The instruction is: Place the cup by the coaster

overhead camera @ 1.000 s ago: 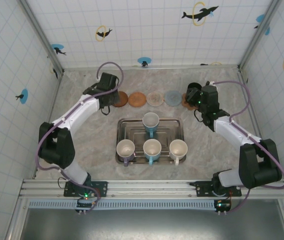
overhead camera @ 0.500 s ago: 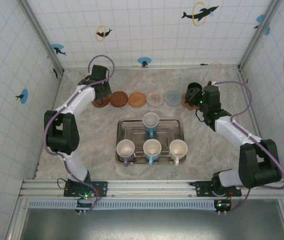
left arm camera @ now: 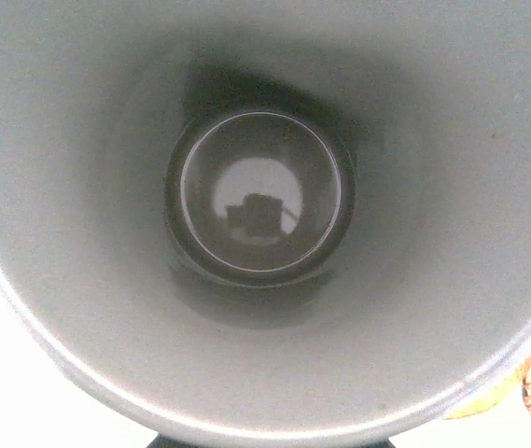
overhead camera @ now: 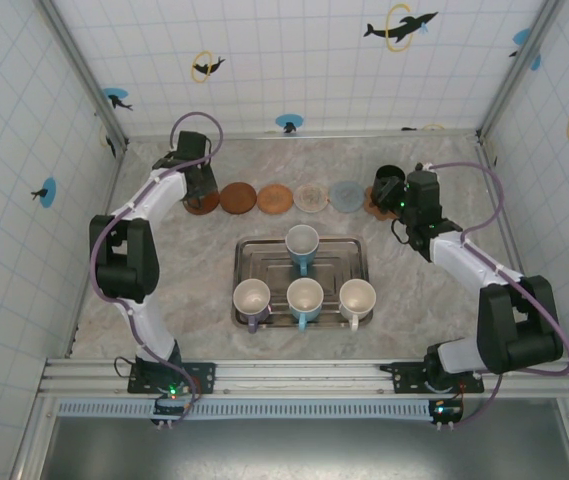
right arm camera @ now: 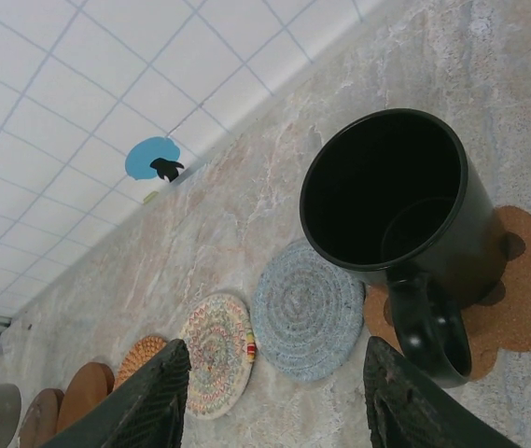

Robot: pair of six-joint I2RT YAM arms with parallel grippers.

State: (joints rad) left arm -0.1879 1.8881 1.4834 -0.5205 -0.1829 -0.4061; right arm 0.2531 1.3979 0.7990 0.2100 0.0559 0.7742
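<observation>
Two arms: the left has swung outward in the last second, to the row's end; the right has held still.
Left gripper [overhead camera: 197, 180]: holding the grey cup [left arm camera: 265, 215], at the brown end coaster [overhead camera: 204, 206].
Right gripper [right arm camera: 279, 401]: fingers apart; black cup [right arm camera: 386, 201] just ahead, on the cork coaster [right arm camera: 517, 299].
Meaning: left set-down looks close.
Around: four cups [overhead camera: 302, 243] on the tray [overhead camera: 354, 245], nearer the arms' bases than both grippers; nothing blocks.

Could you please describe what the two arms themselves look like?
The left arm and right arm share white links, bulky black joints and black wrists. A mauve-grey cable runs along each. The right arm's fingers are black.
</observation>
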